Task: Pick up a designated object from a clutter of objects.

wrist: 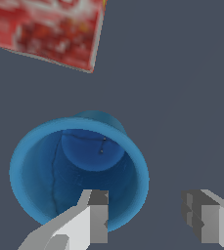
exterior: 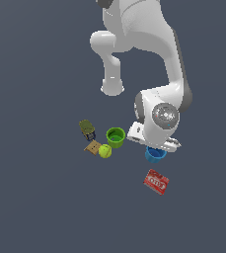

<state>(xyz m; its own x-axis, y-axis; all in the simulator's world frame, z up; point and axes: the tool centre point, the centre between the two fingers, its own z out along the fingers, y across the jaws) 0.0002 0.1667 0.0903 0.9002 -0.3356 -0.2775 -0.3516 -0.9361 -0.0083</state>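
**Fingers spread over blue cup, one inside the rim**

Counted: one small bright blue round tapered plastic cup [exterior: 155,154], one green cup of like shape [exterior: 116,137], one yellow-green tennis ball [exterior: 104,151], one tan cardboard box [exterior: 93,147], one olive-green item [exterior: 87,127], one flat red box with white lettering [exterior: 156,181]. Six items, one white Franka arm [exterior: 149,49].

Blue cup stood upright, mouth up, at the exterior view's right of the green cup, apart from it, with the red box near it and lower in the picture. Ball touched or nearly touched the tan box; the olive item sat just beside that box.

The gripper [wrist: 147,217] hung right over the blue cup. Fingers [wrist: 95,215] were released, wide apart: in the wrist view one sat inside the cup's rim, the other outside the wall, so the wall lay between them. Not clamped.

Surface was a plain dark grey-blue desk [exterior: 35,197], flat, unmarked. No walls or room features showed.
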